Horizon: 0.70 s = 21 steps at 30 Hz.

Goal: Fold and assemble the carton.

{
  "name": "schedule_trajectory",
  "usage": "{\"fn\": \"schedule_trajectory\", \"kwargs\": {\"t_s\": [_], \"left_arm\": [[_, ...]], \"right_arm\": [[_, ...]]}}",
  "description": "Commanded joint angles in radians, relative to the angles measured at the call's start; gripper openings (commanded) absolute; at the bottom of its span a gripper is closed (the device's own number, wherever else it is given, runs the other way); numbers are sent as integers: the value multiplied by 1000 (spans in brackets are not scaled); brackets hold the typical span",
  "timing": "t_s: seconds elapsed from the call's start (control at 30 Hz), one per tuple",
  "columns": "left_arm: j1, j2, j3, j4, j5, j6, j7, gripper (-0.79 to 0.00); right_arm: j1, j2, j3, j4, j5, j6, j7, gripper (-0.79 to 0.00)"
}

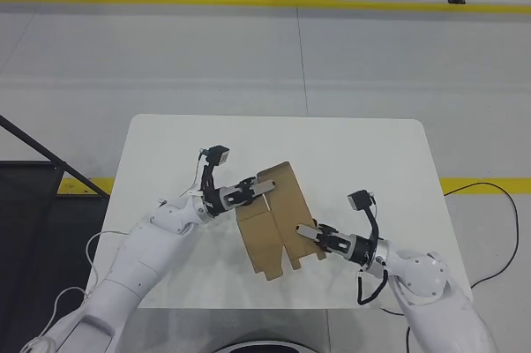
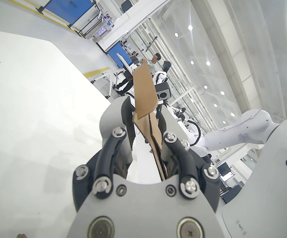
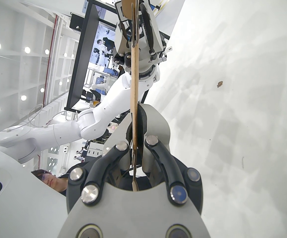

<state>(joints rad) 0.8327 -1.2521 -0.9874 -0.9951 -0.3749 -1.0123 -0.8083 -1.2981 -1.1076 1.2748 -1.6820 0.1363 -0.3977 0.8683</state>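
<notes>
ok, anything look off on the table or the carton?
One thing: a small brown scrap lies loose on the table, apart from the carton; possibly a torn cardboard bit. The carton itself looks intact, clamped in the right pincer, with the left pincer partly open around its edge.

White table [image 1: 354, 141], rounded corners; one small brown scrap [image 3: 219, 83] lies on it. Pale grey floor [image 1: 160, 62], marked with yellow lines [image 1: 523, 185]. Dark mat [image 1: 18, 247] on the floor beside the table. Blue panels [image 2: 69, 3] stand farther off. Black-framed screen [image 3: 99, 45]. High white ceiling [image 2: 245, 38] with rows of round lights [image 2: 190, 27].
</notes>
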Motion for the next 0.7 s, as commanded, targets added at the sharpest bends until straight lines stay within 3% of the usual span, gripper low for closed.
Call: {"fn": "schedule_trajectory", "kwargs": {"t_s": [0.0, 0.17, 0.4, 0.43, 0.47, 0.5, 0.67], "left_arm": [[1, 1, 0, 0, -3, 0, 1, -514], [3, 3, 0, -4, -11, 0, 1, -585], [8, 9, 1, -10, -20, 0, 1, -748], [8, 9, 1, -11, -20, 0, 1, -776], [9, 10, 1, -13, -22, 0, 1, -785], [10, 11, 0, -15, -24, 0, 1, -785], [16, 13, -12, -25, -24, 0, 1, -785]], "right_arm": [[0, 1, -1, -2, -2, 1, 0, -785], [-1, 3, -3, -7, -5, 3, -1, -785], [-2, 5, -7, -14, -11, 9, -1, -767], [-2, 6, -8, -13, -11, 10, -1, -628], [-2, 6, -9, -14, -11, 11, -1, -416], [-1, 6, -9, -14, -13, 13, -3, -28], [-6, 8, -5, -20, -11, 2, -18, 0]]}}
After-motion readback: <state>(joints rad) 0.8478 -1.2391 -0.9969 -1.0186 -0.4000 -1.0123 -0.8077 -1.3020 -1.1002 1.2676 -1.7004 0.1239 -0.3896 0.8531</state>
